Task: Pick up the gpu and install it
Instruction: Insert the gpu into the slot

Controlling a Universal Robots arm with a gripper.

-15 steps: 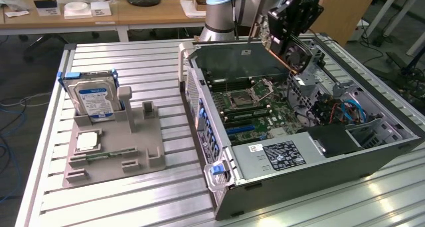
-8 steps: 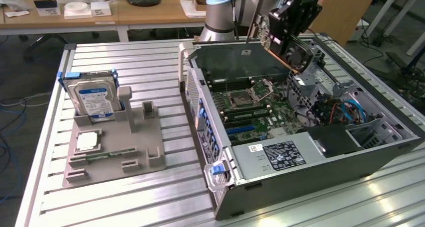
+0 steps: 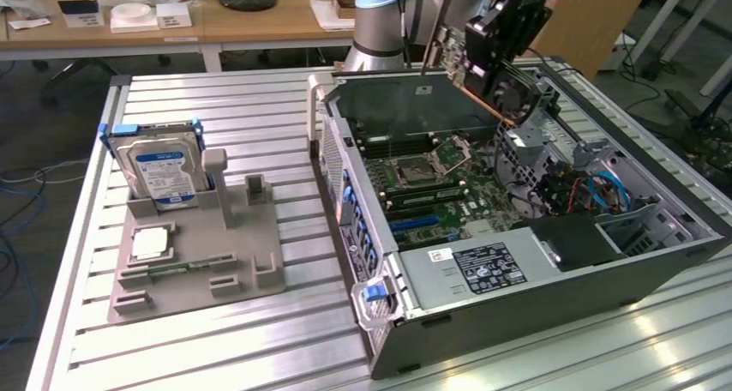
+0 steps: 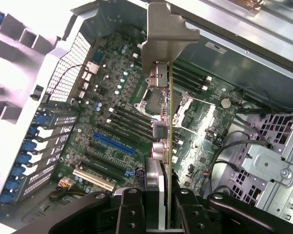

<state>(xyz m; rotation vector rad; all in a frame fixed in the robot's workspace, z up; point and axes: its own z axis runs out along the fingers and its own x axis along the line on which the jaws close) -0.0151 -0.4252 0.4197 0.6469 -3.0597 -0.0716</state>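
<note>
Gripper clamped on gpu, card edge-on over motherboard in open PC case, long axis running away from claw w/ metal bracket at far end, clear of case walls, room both sides.

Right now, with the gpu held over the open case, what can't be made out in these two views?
- gpu: the wrist view sees it edge-on, so its faces are hidden.
- Motherboard: in the wrist view the strip behind the gpu is covered, so the slot beneath it cannot be told.
- hand: in the wrist view it is cut off by the frame edge.
- Hard drive: in the exterior view the label text is too small to read.
</note>
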